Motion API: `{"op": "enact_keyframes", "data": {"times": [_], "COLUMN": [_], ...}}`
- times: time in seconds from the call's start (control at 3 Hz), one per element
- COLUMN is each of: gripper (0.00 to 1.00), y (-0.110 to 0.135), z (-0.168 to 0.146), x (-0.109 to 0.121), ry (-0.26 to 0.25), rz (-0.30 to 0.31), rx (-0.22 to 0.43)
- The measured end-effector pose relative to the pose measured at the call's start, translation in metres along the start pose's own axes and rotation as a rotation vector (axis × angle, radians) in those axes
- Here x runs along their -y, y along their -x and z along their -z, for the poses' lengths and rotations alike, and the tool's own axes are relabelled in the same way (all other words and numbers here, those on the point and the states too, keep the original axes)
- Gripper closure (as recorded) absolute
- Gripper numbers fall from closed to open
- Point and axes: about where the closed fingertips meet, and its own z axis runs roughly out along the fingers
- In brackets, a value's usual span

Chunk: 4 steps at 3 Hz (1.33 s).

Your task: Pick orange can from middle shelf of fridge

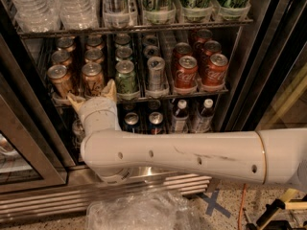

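Note:
The fridge (268,56) stands open in the camera view. Its middle shelf (144,98) holds lanes of cans. Copper-orange cans fill the two left lanes; the front ones are at the far left (60,79) and beside it (92,78). My gripper (92,95) is open just below the shelf's front edge, its two pale fingertips (111,87) spread on either side of the second orange can's base. It holds nothing. My white arm (192,155) crosses the picture from the right and hides part of the lower shelf.
On the same shelf stand a green can (125,78), a silver can (156,73) and red Coca-Cola cans (185,72). Bottles and tall cans are on the rack above (144,28). Small bottles (179,115) stand below. A steel grille (72,200) and crumpled plastic (144,212) lie in front.

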Motion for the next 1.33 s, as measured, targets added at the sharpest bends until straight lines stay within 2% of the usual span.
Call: {"op": "enact_keyframes", "data": {"times": [0.33, 0.67, 1.0, 1.33], "gripper": [0.34, 0.32, 0.35, 0.54], "y": [0.001, 0.008, 0.007, 0.006], "z": [-0.001, -0.011, -0.013, -0.015], "x": [0.003, 0.008, 0.004, 0.002], "ry": [-0.01, -0.032, -0.025, -0.019], "rz": [-0.002, -0.018, -0.021, -0.019], "rx": [0.003, 0.023, 0.022, 0.02]}}
